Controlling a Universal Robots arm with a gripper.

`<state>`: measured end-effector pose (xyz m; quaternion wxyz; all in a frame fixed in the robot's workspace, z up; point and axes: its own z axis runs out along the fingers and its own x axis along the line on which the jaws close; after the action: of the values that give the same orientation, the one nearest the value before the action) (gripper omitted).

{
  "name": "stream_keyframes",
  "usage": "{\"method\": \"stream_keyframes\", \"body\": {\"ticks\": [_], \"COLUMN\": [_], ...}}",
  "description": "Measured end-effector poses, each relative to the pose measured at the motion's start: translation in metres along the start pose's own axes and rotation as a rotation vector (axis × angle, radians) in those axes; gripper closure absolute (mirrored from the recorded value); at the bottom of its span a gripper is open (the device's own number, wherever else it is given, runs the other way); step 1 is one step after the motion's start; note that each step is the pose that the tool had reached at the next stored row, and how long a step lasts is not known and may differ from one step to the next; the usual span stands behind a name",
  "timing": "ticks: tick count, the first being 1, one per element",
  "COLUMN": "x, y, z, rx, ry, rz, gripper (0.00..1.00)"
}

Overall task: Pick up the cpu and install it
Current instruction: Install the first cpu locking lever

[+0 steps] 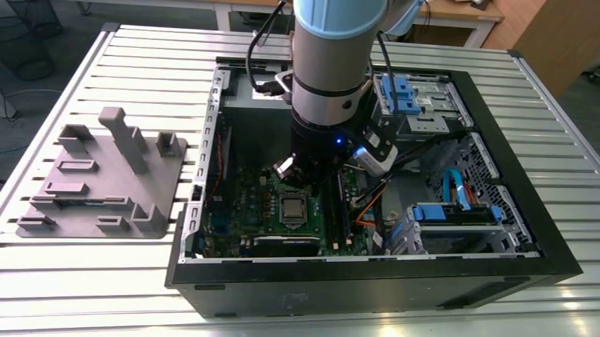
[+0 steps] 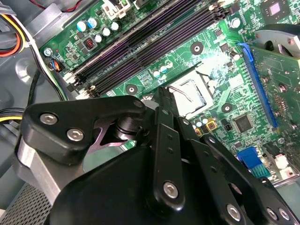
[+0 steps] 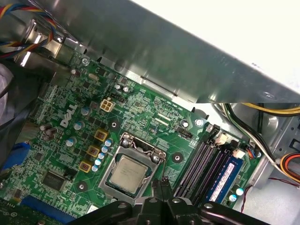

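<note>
Silver-topped square cpu point(image 3: 130, 172), flat in its mobo socket, frame closed, inside the PC case.

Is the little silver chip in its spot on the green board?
In: the cpu lies flat inside the socket frame.

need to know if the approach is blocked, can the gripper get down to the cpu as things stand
Probably yes. The cpu lies face up in the socket frame on the motherboard, with nothing over it. The gripper hangs just above, beside the chip, inside the open case. The memory slots run alongside but do not cover it.
</note>
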<state>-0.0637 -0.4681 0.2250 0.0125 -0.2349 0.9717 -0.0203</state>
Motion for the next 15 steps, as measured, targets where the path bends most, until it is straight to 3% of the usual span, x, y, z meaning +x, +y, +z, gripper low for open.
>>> {"method": "stream_keyframes", "body": {"ticks": [15], "x": [0.0002], "y": [-0.0004], "z": [0.0019], "rx": [-0.0001], "ry": [-0.0001], "rz": [0.0], "gripper": [0.89]}}
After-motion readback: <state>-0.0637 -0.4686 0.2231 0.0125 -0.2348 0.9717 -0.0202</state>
